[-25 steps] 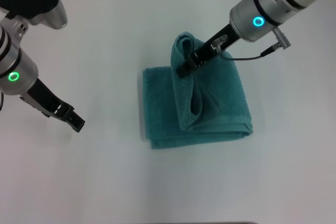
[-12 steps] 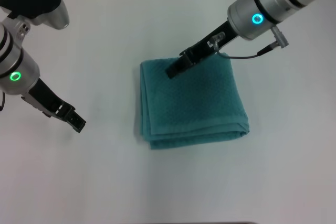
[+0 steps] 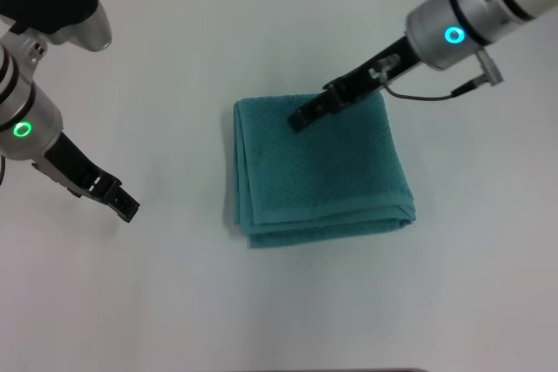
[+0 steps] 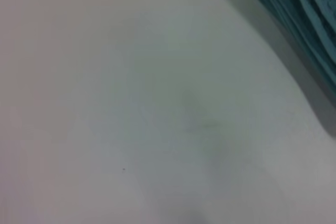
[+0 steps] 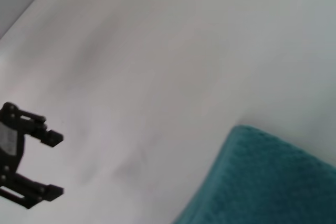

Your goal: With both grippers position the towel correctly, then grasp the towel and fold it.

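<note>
The towel lies flat and folded in layers on the tabletop, about midway between its left and right edges. The layered open edges run along the towel's left and near sides. It is close to square, a little longer from far edge to near edge than across.

The right pincer is over the towel's far edge, toward its far-left corner, the arm reaching in from the tabletop's far right. It seems to hold nothing. Its fingers are parted and still opening, but whether the tips touch the cloth cannot be told.

The left pincer is low over bare tabletop, well apart from the towel and to its left. The right wrist view shows its two fingers apart with nothing between them.

So the right arm is much the nearer. For the left pincer the towel lies straight to its right, the left stacked edge being the closest part. Any further two-handed fold would likely need the left arm to cross that gap first, while the right one need only shift along the far edge.
</note>
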